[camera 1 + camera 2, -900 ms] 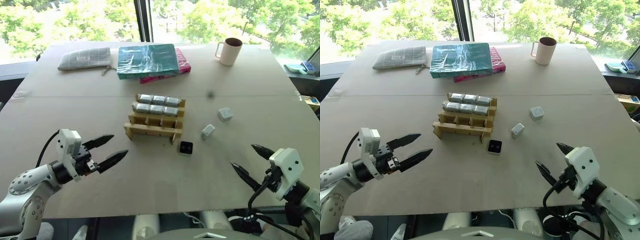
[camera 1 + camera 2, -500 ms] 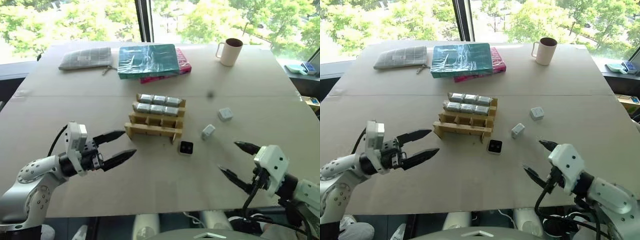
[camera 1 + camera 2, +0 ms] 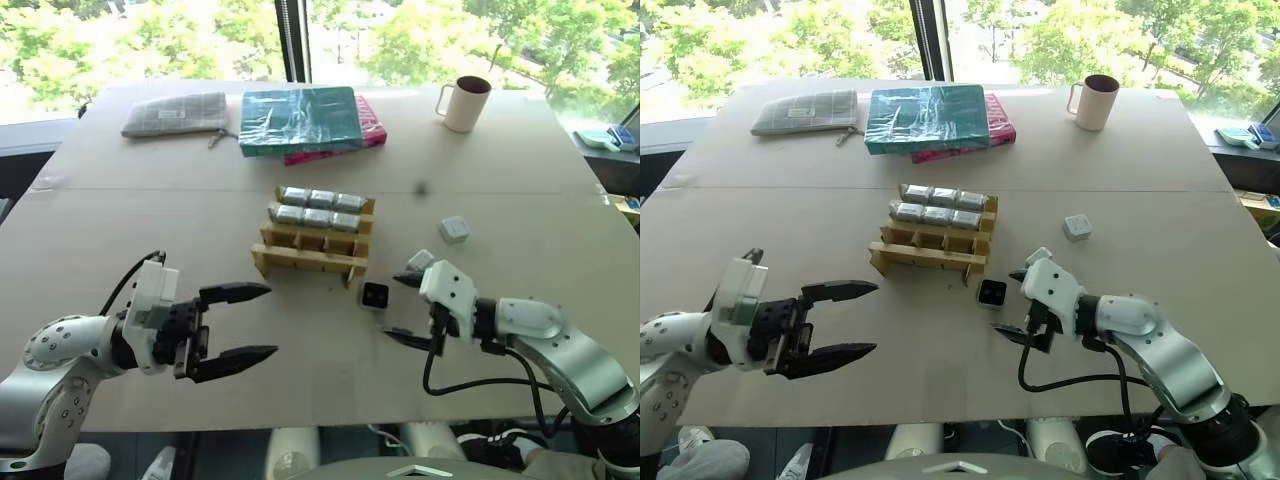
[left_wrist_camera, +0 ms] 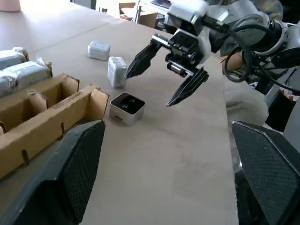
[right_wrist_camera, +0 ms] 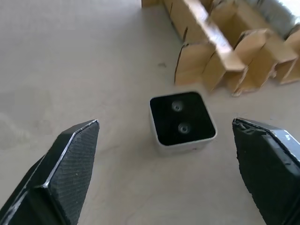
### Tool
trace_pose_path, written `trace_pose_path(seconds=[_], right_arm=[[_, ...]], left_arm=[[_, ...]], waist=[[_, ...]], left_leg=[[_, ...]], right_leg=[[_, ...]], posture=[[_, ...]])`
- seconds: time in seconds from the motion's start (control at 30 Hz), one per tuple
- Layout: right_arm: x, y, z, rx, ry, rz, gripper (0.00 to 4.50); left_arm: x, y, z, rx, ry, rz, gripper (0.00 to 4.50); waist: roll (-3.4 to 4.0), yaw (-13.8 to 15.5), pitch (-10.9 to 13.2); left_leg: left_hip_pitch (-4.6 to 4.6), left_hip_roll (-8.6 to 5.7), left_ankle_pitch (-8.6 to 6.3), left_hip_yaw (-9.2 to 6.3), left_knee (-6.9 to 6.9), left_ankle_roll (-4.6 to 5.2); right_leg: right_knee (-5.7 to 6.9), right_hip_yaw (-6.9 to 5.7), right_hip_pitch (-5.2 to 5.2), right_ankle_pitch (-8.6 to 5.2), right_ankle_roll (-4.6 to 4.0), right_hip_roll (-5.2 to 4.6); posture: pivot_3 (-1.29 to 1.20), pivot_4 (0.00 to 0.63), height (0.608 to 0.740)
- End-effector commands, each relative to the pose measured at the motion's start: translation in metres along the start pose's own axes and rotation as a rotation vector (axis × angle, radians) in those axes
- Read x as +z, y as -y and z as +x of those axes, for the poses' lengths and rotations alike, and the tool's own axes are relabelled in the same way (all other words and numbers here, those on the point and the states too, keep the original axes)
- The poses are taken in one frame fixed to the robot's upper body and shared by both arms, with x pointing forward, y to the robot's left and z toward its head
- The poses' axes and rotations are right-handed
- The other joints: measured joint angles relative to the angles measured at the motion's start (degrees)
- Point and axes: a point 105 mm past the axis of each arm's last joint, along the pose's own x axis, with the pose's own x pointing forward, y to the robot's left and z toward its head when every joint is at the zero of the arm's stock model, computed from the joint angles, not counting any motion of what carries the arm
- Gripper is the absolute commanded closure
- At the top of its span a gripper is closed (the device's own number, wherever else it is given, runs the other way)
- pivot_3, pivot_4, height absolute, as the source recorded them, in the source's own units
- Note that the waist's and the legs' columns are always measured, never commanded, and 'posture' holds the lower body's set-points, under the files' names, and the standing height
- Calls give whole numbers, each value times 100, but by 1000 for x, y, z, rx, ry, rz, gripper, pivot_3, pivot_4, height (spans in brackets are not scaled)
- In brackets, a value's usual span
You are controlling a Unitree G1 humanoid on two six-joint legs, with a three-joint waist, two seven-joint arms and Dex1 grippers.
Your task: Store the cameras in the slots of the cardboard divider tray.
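The cardboard divider tray (image 3: 312, 238) stands mid-table, with several silver cameras (image 3: 320, 208) in its two back rows and open slots in the front row. One camera (image 3: 374, 295) lies lens-up just off the tray's front right corner; two more (image 3: 420, 261) (image 3: 454, 229) lie further right. My right gripper (image 3: 398, 308) is open beside the lens-up camera, its fingertips wide to either side of the camera (image 5: 182, 122) in the right wrist view, without touching it. My left gripper (image 3: 270, 320) hangs open over bare table, left of and nearer than the tray.
At the far edge are a mug (image 3: 463, 103), a teal wrapped book (image 3: 298, 119) on a pink one (image 3: 365, 130), and a grey pouch (image 3: 175, 114). The table's near edge runs just below both grippers.
My right gripper has swung in from the right to the lens-up camera. My left gripper has moved slightly right and its fingers have spread wider.
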Motion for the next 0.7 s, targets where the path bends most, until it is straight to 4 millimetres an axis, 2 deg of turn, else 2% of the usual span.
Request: trace_pose_path(seconds=[0.03,0.2,0.3,0.37,0.43,0.5,0.53,0.7], right_arm=[[8,7,8,17,42,-11,0],[4,18,19,3,48,-12,0],[3,18,24,23,52,6,0],[0,17,29,31,44,16,550],[-4,16,31,41,31,15,1282],[-7,15,32,44,22,9,2405],[-8,15,33,46,19,5,2603],[2,18,25,7,45,-32,2593]], left_arm=[[13,11,1,-10,14,39,26],[15,23,-1,1,18,35,26],[17,24,-2,13,16,35,26],[19,24,-2,20,17,38,0],[22,23,0,28,18,41,0],[24,21,2,35,22,43,0],[25,20,2,40,25,40,0],[26,10,8,120,35,-8,0]], waist=[[1,-2,1],[2,6,1],[5,44,3],[5,60,3],[6,64,2],[5,64,2],[5,64,2],[7,66,3]], left_leg=[[2,0,0,1,6,0],[3,8,0,1,24,0],[1,8,0,2,25,0],[0,8,0,5,27,0],[0,8,0,5,29,0],[-2,7,-1,6,30,0],[-1,7,-1,5,30,0],[0,9,-1,4,30,0]], right_leg=[[8,0,0,-2,3,0],[19,-3,1,-7,-2,6],[19,-7,1,-1,-11,7],[20,-12,1,-2,-12,8],[20,-14,3,-2,-12,8],[19,-15,3,-1,-13,8],[20,-15,3,-1,-12,8],[22,-12,4,2,-7,38]], posture=[[0,150,740],[0,150,740],[0,150,740],[0,150,740],[0,150,740],[0,150,740],[0,150,740],[0,150,740]])
